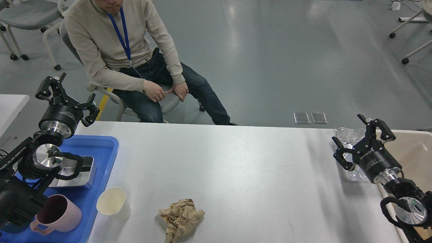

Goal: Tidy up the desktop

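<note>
The desktop [243, 168] is a large white table surface that fills the lower half of the head view, from about 8 o'clock to 4 o'clock.

At 6 o'clock, near the front edge, lies a crumpled brown paper [181, 217]. Left of it, at about 7 o'clock, a white paper cup [112, 201] stands upright on the desktop, just beside the blue tray [101, 148]. The tray lies at the left end of the table, at 8 to 9 o'clock. In it I see a pink mug [59, 214] near the front and a flat metal box [79, 173] behind it, partly hidden by the left arm.

The left gripper [65, 92] is at about 10 o'clock, above the far corner of the tray. Its fingers are spread wide apart and nothing is between them.

The right gripper [362, 140] is at about 3 o'clock, at the right end of the table. Its fingers are also spread wide. A piece of crumpled clear plastic [347, 136] lies under and behind it; whether the fingers touch the plastic, I cannot tell. Just right of this gripper is a beige bin [410, 152], beside the table's right edge.

At 11 o'clock, behind the far edge of the table, a person [135, 57] in a beige sweater sits on a chair, hands resting on the thighs.
</note>
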`<state>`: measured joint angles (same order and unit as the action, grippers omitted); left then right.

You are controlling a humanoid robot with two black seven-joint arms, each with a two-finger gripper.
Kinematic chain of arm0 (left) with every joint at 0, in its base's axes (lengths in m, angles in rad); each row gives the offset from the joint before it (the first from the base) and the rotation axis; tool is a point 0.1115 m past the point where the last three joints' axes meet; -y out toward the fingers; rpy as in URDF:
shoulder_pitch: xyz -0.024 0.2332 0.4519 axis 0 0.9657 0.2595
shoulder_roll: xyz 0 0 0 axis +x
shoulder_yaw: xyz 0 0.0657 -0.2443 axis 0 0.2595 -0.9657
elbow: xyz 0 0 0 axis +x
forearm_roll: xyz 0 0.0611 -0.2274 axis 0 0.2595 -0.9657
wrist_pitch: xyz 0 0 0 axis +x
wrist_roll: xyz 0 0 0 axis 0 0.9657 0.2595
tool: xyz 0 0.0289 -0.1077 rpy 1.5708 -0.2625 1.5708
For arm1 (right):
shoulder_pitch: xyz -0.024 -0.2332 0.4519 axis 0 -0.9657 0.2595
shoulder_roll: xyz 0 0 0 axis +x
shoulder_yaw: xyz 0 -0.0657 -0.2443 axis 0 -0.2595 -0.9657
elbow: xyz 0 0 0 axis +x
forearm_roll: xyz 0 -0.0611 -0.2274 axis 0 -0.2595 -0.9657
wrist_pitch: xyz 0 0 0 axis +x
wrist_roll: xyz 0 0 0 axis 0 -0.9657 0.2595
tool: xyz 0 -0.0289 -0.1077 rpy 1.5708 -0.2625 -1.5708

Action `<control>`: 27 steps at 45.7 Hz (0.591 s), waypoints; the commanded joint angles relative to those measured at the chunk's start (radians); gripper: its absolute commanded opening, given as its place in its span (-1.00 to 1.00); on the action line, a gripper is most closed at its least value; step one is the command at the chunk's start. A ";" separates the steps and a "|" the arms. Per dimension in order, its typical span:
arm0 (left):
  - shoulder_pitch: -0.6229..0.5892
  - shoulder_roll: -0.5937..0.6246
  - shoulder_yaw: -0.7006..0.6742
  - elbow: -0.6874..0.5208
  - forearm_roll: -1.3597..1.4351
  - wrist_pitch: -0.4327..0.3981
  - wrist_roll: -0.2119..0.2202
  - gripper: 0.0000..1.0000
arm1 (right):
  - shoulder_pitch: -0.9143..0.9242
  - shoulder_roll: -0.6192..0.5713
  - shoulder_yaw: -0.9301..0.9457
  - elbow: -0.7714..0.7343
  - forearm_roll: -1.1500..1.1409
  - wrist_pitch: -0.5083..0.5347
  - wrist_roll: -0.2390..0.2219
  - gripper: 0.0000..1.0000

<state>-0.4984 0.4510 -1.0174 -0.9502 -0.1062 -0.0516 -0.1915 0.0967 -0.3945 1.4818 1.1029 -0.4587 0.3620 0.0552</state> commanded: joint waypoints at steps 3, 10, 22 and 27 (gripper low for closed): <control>0.084 -0.011 -0.018 -0.100 -0.035 -0.027 0.018 0.92 | 0.003 -0.041 0.000 0.002 -0.023 -0.006 0.000 1.00; 0.126 -0.015 -0.044 -0.157 -0.035 -0.019 0.009 0.92 | 0.008 -0.073 0.000 0.012 -0.119 -0.009 -0.005 1.00; 0.201 -0.009 -0.092 -0.167 -0.035 -0.031 0.015 0.92 | 0.002 -0.254 -0.075 0.121 -0.426 -0.009 -0.011 1.00; 0.212 -0.011 -0.093 -0.167 -0.033 -0.031 0.014 0.93 | 0.001 -0.352 -0.121 0.175 -0.491 -0.012 -0.012 1.00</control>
<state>-0.2980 0.4413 -1.1087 -1.1168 -0.1412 -0.0815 -0.1769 0.0992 -0.6516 1.4038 1.2257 -0.8784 0.3529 0.0438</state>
